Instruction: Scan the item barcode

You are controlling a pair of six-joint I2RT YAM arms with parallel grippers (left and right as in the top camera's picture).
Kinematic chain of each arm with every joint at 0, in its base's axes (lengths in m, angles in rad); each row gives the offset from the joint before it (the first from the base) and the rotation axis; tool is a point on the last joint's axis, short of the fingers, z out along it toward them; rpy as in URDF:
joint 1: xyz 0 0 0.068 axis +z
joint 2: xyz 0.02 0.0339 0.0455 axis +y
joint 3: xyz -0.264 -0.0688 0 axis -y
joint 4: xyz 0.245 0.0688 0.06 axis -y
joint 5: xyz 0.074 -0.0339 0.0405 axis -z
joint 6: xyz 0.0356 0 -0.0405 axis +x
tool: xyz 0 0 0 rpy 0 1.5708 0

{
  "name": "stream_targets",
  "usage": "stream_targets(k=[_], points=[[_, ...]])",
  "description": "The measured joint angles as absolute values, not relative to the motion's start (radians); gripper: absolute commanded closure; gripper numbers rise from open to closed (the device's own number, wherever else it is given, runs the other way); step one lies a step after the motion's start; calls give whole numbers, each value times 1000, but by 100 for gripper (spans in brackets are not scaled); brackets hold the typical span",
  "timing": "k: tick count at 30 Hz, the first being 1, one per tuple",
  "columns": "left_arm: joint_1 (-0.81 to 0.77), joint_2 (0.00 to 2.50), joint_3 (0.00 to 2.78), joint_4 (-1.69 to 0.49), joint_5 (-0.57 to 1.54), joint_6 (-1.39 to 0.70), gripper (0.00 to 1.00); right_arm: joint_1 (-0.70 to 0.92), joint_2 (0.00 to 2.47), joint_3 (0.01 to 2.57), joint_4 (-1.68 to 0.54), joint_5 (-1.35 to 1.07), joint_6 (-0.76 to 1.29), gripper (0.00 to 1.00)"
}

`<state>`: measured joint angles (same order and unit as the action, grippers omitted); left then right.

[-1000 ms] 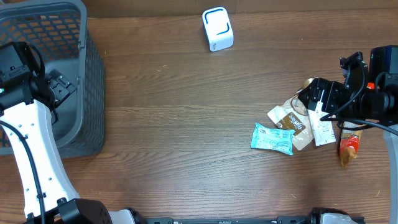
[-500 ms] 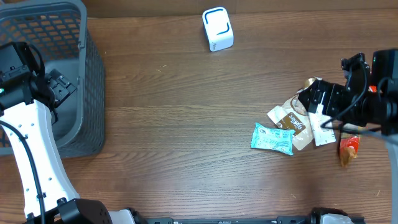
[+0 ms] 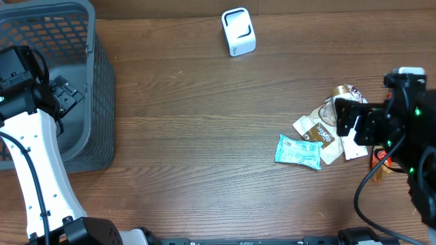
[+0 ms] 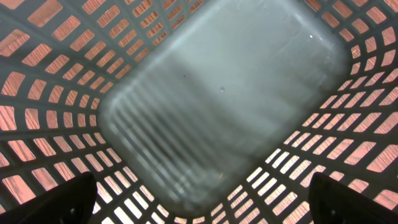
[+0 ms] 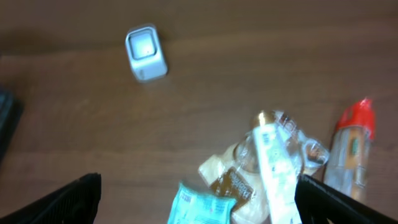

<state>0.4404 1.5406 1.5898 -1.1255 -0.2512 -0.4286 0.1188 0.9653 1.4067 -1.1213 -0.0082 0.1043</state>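
Use your nearer right pincer [image 5: 198,208], wide and empty: the white tube [image 5: 275,168] lies lower right in its wrist view, long axis running top to bottom.

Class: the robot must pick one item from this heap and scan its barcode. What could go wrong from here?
The white tube overlaps the brown-and-white pouch, so the open right gripper may lift both. The white box-shaped scanner sits far from them; either could slip on the way.
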Motion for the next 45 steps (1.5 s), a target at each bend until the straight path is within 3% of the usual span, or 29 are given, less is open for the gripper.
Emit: stream_targets(k=[31,45], points=[[440,1541,1590,-1126,-251,-429,0,119,249,311,254,59,104,0],[440,1541,1590,-1126,-251,-429,0,119,49,70,385,59,104,0]])
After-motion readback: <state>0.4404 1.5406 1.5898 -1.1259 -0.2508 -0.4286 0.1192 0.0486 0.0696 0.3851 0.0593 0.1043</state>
